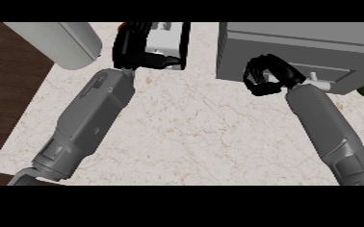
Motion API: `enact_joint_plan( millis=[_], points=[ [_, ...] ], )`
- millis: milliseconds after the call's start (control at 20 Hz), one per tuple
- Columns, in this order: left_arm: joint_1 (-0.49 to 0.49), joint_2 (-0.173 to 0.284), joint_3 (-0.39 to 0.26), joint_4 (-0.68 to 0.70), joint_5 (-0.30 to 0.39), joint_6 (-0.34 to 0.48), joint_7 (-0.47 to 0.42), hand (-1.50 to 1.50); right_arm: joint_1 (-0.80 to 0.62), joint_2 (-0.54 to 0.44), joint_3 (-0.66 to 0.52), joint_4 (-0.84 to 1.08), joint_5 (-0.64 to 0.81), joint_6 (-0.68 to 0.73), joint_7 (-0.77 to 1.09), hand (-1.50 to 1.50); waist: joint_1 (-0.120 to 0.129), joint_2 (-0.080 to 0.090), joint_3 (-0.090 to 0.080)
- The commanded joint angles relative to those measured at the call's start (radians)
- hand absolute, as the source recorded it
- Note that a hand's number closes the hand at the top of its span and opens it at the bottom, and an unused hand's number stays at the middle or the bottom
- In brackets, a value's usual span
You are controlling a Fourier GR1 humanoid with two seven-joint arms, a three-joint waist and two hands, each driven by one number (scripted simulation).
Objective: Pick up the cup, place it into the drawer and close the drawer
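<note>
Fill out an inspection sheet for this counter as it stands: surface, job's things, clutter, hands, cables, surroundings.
Surface: pale marbled counter top, bare across its middle.
Job's things: grey drawer unit at upper right, its front with a light handle; whether it is fully shut cannot be told. Cup: not identifiable.
Clutter: white and black object at the top edge, partly hidden by the left hand; a red bit beside it, too small to name.
Hands: left hand raised at the top edge, fingers up. Right hand curled in front of the drawer front, holding nothing visible.
Cables: nothing seen.
Surroundings: light grey rounded appliance at upper left; dark wood floor beyond the counter's left edge.
</note>
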Motion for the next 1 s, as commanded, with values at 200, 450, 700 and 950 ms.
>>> enact_joint_plan(
  millis=[200, 450, 700, 950],
  points=[
    [0.041, 0.049, -0.004, -0.044, 0.004, -0.055, 0.022, -1.50, -0.171, -0.109, -0.114, 0.071, -0.046, -0.024, 0.066, 1.50, 0.052, 0.017, -0.004],
    [0.062, 0.047, -0.013, -0.058, 0.004, -0.076, 0.017, -1.50, -0.169, -0.136, -0.126, 0.043, -0.074, 0.026, 0.058, 1.50, 0.068, 0.025, -0.005],
    [0.070, 0.046, -0.010, -0.077, 0.015, -0.091, 0.026, -1.50, -0.161, -0.164, -0.150, 0.014, -0.114, 0.078, 0.061, 1.50, 0.074, 0.022, -0.005],
    [0.085, 0.046, -0.013, -0.086, 0.017, -0.099, 0.029, -1.50, -0.146, -0.168, -0.153, -0.009, -0.132, 0.106, 0.066, 1.50, 0.084, 0.024, -0.004]
  ],
)
